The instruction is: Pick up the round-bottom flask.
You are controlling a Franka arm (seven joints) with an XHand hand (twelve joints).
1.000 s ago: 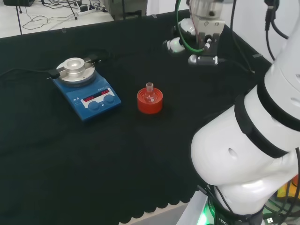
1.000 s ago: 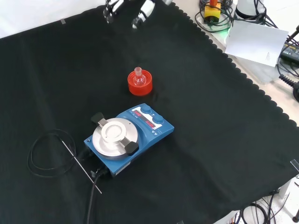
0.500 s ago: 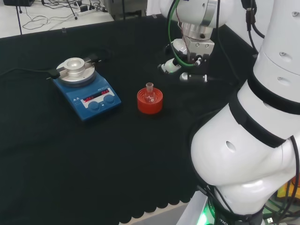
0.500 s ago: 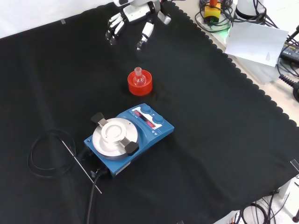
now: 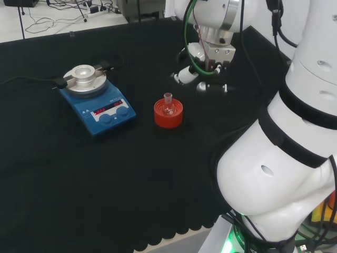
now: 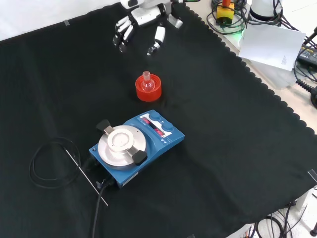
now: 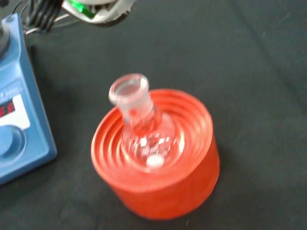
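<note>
A small clear round-bottom flask (image 5: 168, 106) (image 6: 146, 83) (image 7: 142, 129) stands upright in a red ribbed ring stand (image 5: 168, 115) (image 6: 148, 89) (image 7: 163, 182) near the middle of the cloth. A small white piece lies inside the flask's bulb. The hand (image 5: 199, 79) (image 6: 139, 29) hovers above the cloth, to the right of the flask in the head view and beyond it in the front view. Its fingers are spread and fairly straight, holding nothing, apart from the flask.
A blue hotplate stirrer (image 5: 96, 100) (image 6: 134, 145) (image 7: 14, 120) with a round metal top stands to the left of the stand in the head view. A black cable and thin probe (image 6: 79, 168) lie beside it. The arm's white links (image 5: 284, 158) fill the head view's right.
The hand has come down and moved closer to the flask over the last second. The flask, stand and stirrer have not moved.
</note>
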